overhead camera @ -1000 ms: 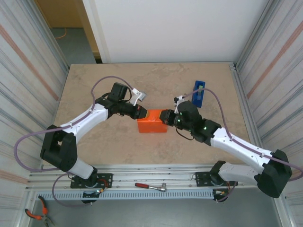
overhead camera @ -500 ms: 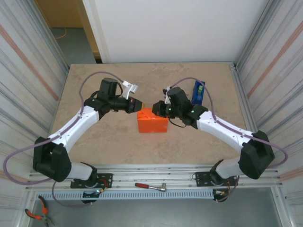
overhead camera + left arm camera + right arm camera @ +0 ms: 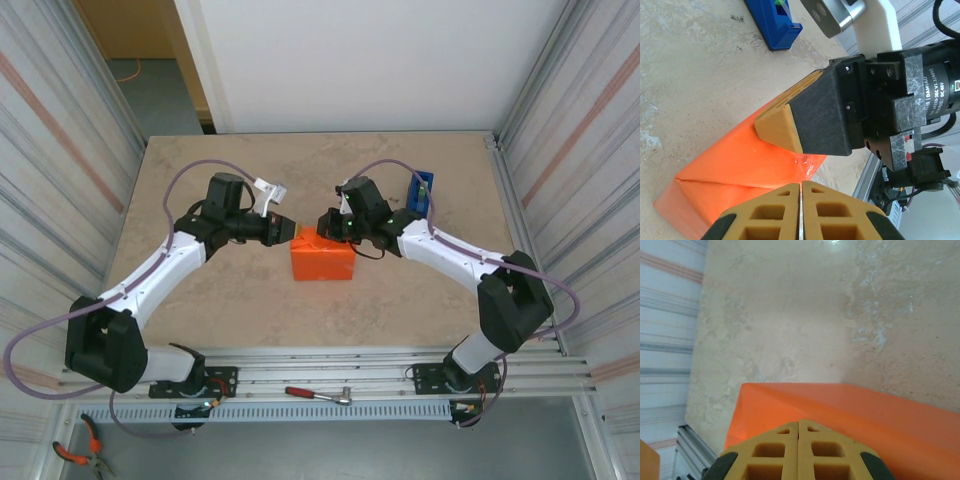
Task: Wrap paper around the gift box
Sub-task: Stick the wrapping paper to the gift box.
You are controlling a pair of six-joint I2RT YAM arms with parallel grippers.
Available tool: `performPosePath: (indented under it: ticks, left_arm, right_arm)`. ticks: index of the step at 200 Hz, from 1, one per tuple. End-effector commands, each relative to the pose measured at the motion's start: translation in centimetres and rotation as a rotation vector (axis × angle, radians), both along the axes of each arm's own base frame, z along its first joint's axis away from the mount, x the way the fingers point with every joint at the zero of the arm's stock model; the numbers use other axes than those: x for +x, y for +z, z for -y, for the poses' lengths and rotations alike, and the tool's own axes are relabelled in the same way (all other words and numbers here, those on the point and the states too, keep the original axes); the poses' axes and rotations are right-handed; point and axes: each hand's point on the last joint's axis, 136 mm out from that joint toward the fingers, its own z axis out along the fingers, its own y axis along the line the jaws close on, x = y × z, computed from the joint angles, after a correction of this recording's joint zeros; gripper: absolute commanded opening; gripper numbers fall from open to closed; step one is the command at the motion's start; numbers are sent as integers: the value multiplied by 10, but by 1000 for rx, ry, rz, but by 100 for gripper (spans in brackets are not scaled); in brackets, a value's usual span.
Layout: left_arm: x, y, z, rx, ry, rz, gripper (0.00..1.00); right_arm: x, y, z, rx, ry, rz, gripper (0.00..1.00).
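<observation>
Both arms are meeting over the middle of the table (image 3: 250, 310), where the orange paper (image 3: 322, 262) is sitting folded into a box-shaped parcel. I am seeing the left end effector (image 3: 291, 232) hovering closed and empty beside its far left corner, and the right end effector (image 3: 323, 224), also closed and empty, at its far edge, with a blue tape dispenser (image 3: 420, 195) lying beyond.

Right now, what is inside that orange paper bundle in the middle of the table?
The paper forms a closed, box-shaped orange parcel, one end folded into triangular flaps. Whatever it wraps is fully covered, so the contents cannot be seen.
</observation>
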Motion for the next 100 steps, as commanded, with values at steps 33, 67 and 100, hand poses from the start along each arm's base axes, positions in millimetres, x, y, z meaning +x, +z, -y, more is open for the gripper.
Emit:
performPosePath:
  ticks: [33,67,100]
  left_arm:
    - [3,-5,1,3,-16,10,10]
    - [3,-9,4,3,-28,-3,10]
    - [0,-16,8,13,-40,-17,10]
  right_arm:
    - [-2,12,2,2,26,8,0]
    - [2,45,2,23,27,82,0]
    - [5,50,-1,22,39,90,0]
